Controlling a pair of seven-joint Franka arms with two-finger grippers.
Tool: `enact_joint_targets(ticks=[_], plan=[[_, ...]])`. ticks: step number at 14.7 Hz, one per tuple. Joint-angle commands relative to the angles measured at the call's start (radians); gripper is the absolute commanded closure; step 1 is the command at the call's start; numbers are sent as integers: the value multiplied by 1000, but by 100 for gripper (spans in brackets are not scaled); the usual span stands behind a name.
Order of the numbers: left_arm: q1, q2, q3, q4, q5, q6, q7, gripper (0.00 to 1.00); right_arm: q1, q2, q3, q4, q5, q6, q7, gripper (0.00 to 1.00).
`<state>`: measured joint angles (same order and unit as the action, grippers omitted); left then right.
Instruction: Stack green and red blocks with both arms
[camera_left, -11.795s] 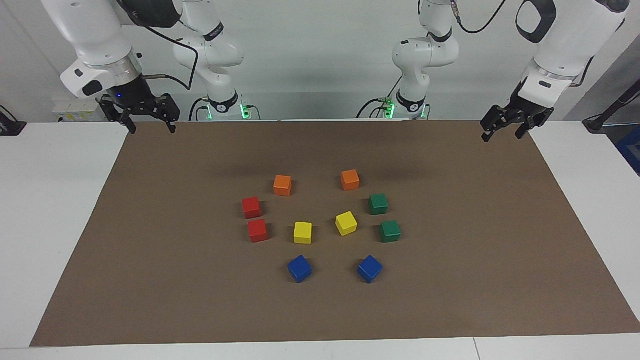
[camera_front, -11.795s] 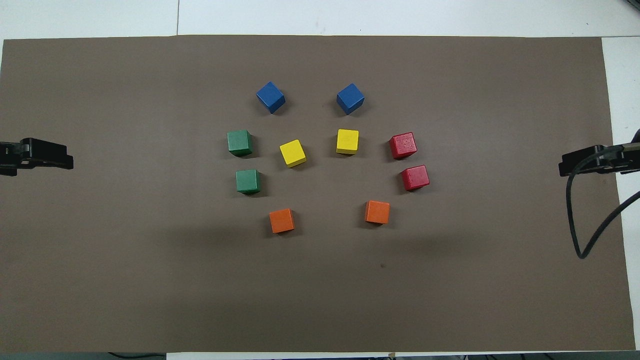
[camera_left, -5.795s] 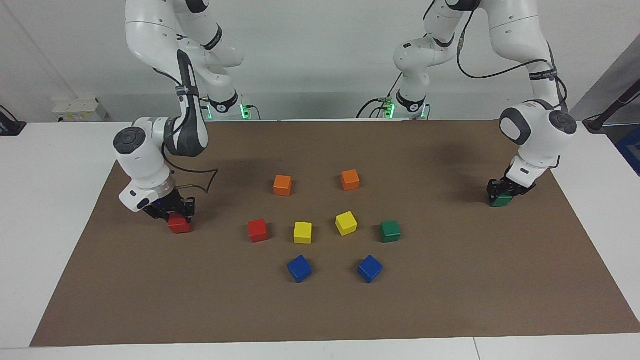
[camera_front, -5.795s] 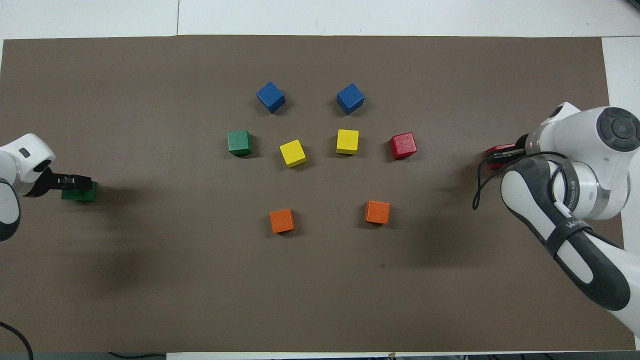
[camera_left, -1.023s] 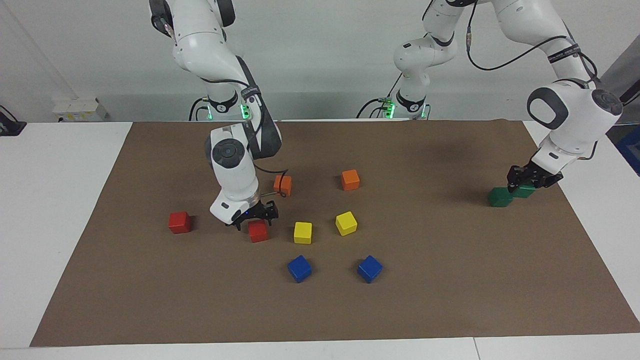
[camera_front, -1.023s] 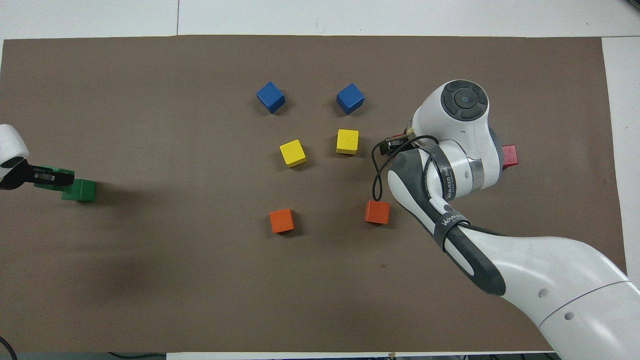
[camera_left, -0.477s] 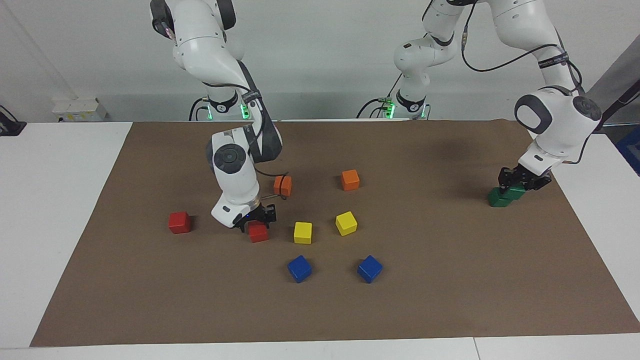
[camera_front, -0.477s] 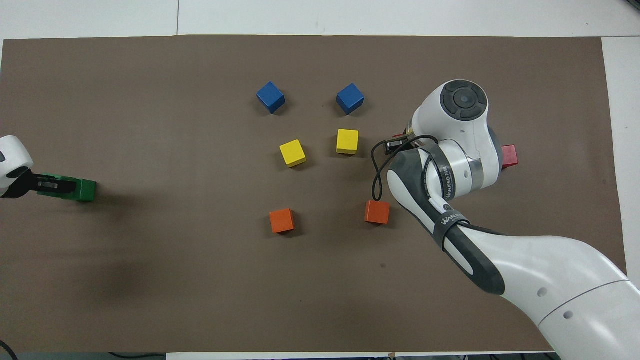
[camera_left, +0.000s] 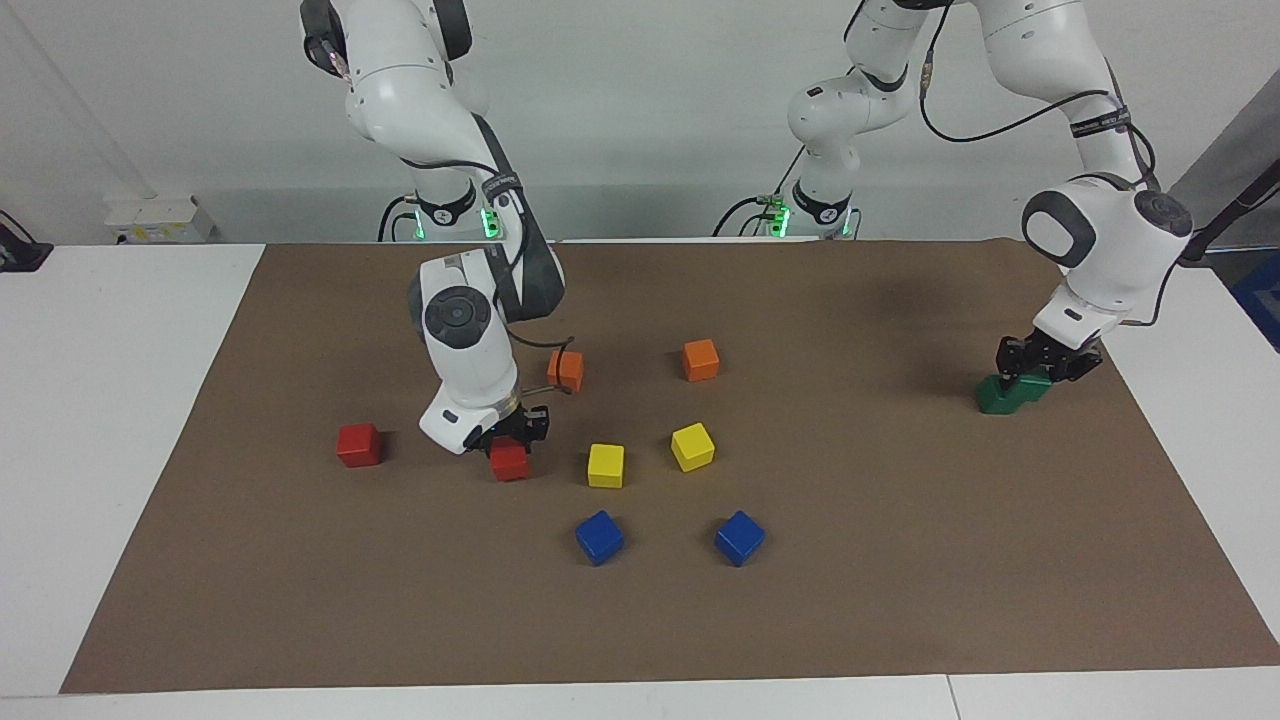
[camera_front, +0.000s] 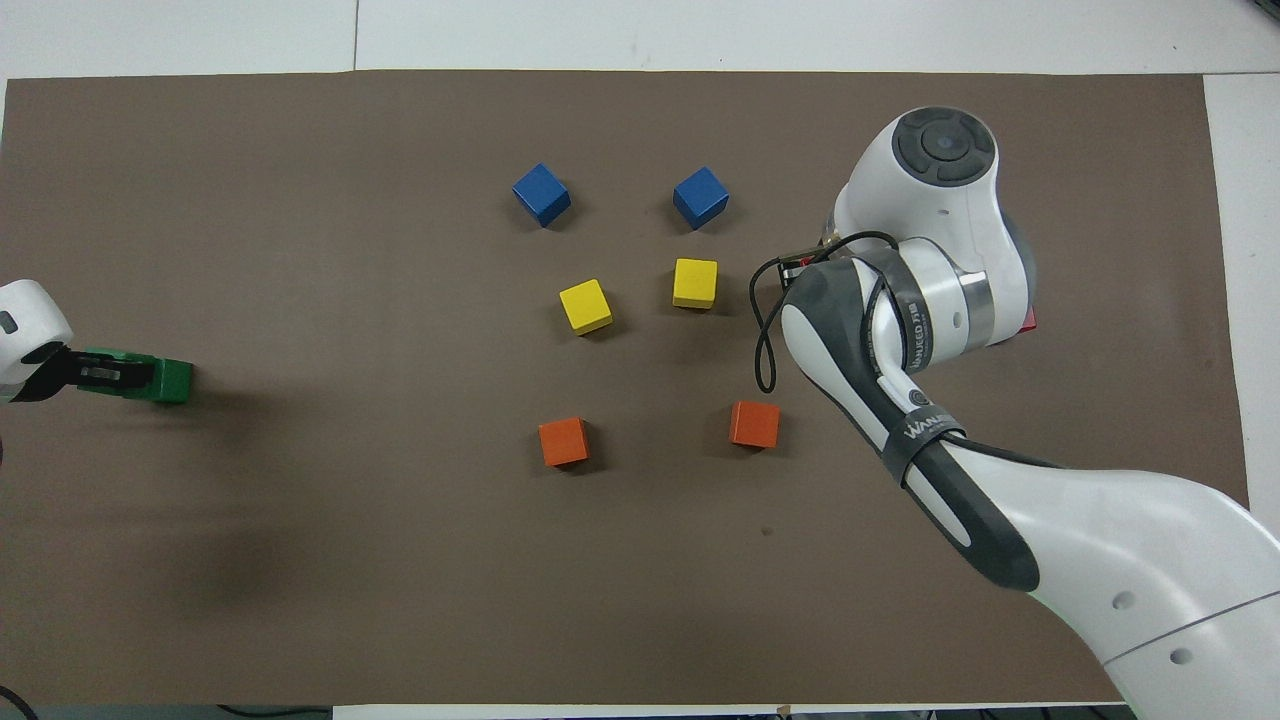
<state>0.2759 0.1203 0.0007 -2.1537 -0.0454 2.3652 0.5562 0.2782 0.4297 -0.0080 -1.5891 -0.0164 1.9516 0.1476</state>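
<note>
My right gripper is shut on a red block near the middle of the brown mat and holds it just off the surface. The second red block sits alone toward the right arm's end; in the overhead view only its edge shows past the right arm. My left gripper is shut on a green block at the left arm's end. It holds the block against the top of the second green block, offset to one side. The lower green block also shows in the overhead view.
Two orange blocks, two yellow blocks and two blue blocks lie around the mat's middle, beside the right gripper. The brown mat covers the white table.
The right gripper closed on the middle red block and raised it slightly. The left gripper brought its green block down and in against the resting green block.
</note>
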Motion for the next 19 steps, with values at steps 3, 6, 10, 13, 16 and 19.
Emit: enact_joint_targets(ticks=[3, 6, 10, 13, 16, 19], plan=[[6, -21, -7, -38, 12, 28, -10, 100, -134, -115, 2, 14, -51, -63, -124, 100], [-4, -16, -5, -37, 12, 29, -12, 100, -233, -135, 3, 9, -42, -83, -198, 100], [-9, 9, -7, -37, 12, 40, -6, 100, -322, -167, 5, -77, -34, -66, -241, 100], [-9, 22, -7, -40, 12, 60, -6, 0, -361, -213, 5, -198, 25, 33, -282, 100], [-9, 24, -7, -40, 12, 58, -6, 0, -367, -244, 5, -296, 39, 124, -295, 100], [-9, 24, -7, -37, 12, 54, -7, 0, -361, -265, 5, -360, 44, 180, -295, 100]])
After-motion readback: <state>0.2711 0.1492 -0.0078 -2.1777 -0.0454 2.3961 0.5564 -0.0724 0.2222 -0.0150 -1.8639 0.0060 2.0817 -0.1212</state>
